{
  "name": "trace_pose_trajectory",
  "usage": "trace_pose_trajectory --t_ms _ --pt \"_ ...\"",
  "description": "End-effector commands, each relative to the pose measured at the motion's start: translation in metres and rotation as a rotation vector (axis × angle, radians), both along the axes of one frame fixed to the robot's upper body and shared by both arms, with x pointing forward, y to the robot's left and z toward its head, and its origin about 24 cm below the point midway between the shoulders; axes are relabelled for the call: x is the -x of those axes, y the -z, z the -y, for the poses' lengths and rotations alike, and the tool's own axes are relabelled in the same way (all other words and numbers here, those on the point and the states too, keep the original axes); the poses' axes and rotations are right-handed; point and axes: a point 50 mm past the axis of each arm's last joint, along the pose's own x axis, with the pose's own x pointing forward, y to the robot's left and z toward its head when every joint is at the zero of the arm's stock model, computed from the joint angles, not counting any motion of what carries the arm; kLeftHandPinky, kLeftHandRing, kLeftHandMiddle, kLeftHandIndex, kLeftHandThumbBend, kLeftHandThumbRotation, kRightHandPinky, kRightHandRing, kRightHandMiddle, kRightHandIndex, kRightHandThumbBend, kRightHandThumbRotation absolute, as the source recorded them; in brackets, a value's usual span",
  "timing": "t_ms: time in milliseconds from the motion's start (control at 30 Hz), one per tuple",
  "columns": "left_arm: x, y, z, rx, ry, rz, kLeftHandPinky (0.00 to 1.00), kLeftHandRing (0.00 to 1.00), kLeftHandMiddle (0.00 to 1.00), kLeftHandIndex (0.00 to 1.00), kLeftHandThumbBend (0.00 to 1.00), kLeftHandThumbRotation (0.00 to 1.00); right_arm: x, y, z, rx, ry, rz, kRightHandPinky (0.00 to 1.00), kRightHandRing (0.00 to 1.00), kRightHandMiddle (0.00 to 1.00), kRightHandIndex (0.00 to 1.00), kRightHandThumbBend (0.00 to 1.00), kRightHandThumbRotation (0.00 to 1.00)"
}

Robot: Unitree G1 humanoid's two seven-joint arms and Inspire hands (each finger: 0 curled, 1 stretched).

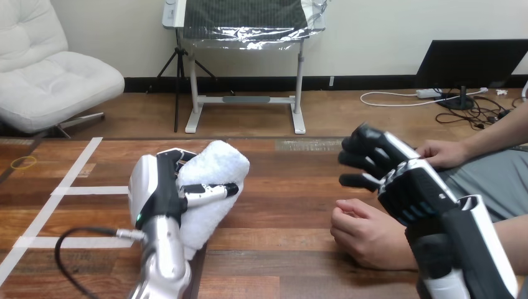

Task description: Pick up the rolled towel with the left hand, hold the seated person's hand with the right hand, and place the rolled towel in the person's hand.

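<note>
Now, step: judged to be the right hand's hold on the person's hand. The towel is already gripped and the handover is not yet done.
Person's near hand [367, 235]: loosely curled, resting on the counter [274, 255] at the view's right.
Left hand [163, 193]: clamped on the rolled towel [215, 171], thumb curled across its front. Cannot tell whether the roll's lower end touches the counter.
Right hand [405, 187]: raised high above the curled hand, apart from it. Seen from behind, it is open.
Person's far hand [443, 152]: lies close behind the right hand; contact cannot be told.
Far left: tape lines [75, 180], well clear of the work.
Approach: lower the right hand slowly beside the near hand, come in at the wrist side, close gently, no squeeze.
Towel handling: keep the roll back at the left until the person's palm is turned up and open.
Risk: a curled hand leaves no room for the roll, and soft cloth may slip if released early.
</note>
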Motion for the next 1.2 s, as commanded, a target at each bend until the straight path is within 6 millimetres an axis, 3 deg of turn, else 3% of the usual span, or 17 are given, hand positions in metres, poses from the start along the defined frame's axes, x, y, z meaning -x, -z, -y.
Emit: trace_pose_trajectory --t_ms 0,600,867,1167 --pt "0.046 -0.150 -0.003 0.323 0.105 0.877 0.26 0.31 0.37 0.40 0.60 0.00 -0.050 -0.017 0.029 0.224 0.075 0.097 0.84 0.88 0.89 0.88 0.85 0.85" --pt "0.069 -0.156 -0.005 0.533 0.170 0.940 0.21 0.26 0.32 0.38 0.55 0.00 -0.076 -0.028 0.055 0.478 0.092 0.083 0.84 0.90 0.93 0.92 0.98 0.69" --pt "0.075 -0.158 -0.005 0.566 0.169 0.952 0.19 0.24 0.31 0.38 0.56 0.00 -0.084 -0.032 0.064 0.566 0.121 0.078 0.81 0.90 0.93 0.92 1.00 0.65" --pt "0.078 -0.160 -0.004 0.642 0.213 0.981 0.16 0.22 0.30 0.38 0.55 0.00 -0.090 -0.035 0.072 0.644 0.143 0.060 0.87 0.93 0.94 0.93 1.00 0.61"
